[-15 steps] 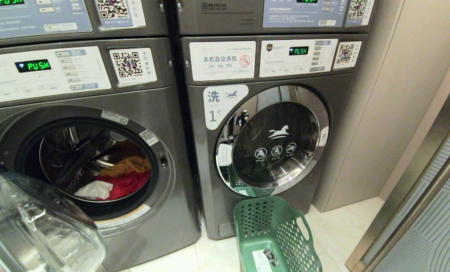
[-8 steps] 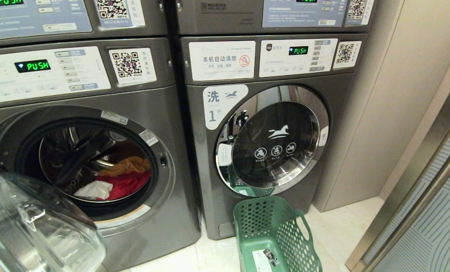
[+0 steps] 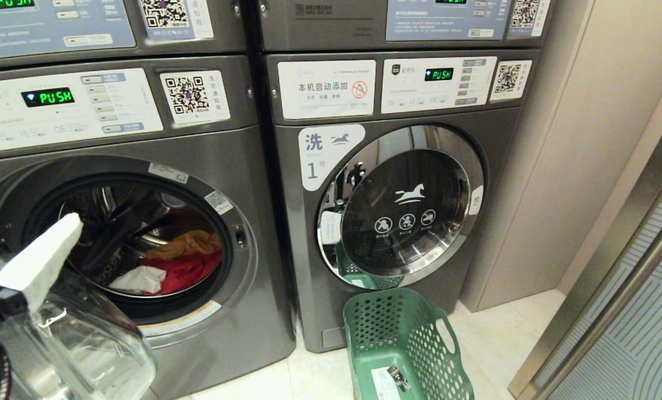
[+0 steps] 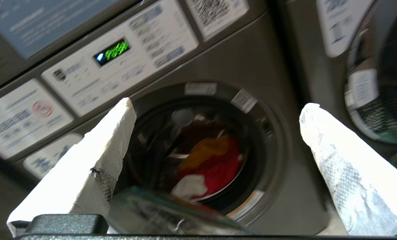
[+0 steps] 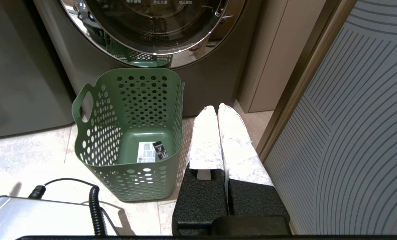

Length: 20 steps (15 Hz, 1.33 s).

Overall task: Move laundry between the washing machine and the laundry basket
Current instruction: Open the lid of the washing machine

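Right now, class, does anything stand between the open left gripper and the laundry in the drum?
Nothing visible blocks it. The left gripper faces the open drum, where the laundry lies exposed. The swung-open glass door sits low beneath the gripper, not across the opening.

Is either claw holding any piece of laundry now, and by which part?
Nothing is held. The left claw is open in front of the washing machine, short of the laundry. The right claw is shut on nothing.

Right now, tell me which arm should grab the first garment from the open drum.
Left. The left gripper is open and faces the laundry in the washing machine. The right gripper is shut, low beside the laundry basket.
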Available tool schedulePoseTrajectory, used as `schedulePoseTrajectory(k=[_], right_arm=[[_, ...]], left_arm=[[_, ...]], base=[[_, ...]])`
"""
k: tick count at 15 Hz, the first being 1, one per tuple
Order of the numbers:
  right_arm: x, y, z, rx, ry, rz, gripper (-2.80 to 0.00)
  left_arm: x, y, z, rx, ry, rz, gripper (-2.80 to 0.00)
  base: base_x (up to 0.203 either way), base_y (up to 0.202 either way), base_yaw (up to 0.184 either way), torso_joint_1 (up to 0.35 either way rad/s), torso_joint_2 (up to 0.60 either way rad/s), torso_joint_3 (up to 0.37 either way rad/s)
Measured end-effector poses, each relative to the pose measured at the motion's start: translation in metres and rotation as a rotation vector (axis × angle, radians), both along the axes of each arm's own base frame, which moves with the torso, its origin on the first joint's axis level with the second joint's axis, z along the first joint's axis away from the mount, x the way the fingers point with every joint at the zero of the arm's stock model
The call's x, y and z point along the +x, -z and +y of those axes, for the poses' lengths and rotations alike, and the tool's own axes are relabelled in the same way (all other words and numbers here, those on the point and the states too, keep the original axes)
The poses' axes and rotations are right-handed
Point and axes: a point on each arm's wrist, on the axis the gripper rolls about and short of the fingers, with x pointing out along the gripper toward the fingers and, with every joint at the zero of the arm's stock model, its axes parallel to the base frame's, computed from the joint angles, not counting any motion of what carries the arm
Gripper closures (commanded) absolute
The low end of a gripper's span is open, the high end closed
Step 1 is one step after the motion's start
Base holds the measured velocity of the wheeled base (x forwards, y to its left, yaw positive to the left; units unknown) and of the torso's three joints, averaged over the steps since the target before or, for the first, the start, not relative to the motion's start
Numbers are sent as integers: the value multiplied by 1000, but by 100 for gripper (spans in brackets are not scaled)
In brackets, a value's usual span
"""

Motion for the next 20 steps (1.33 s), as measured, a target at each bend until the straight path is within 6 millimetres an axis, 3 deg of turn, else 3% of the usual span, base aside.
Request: schedulePoseTrajectory(k=[2,5,9,14,20], right_arm=[[0,0,0,0,0,1,0],[0,0,0,0,1,1,0],[0,0,0,0,0,0,0],[0,0,0,0,-1,1,0],[0,0,0,0,0,1,0]], left_arm=[[14,11,4,38,-119,30,-280],[32,31,27,144,-313,132,-280],[28,67,52,271,-427,345,-280],[13,49,69,409,-739,372,-280],[-19,30,80,477,-920,314,-280]], base=[[0,0,0,0,0,0],[0,0,0,0,0,0],[0,0,0,0,0,0],[0,0,0,0,0,0],[0,0,0,0,0,0]])
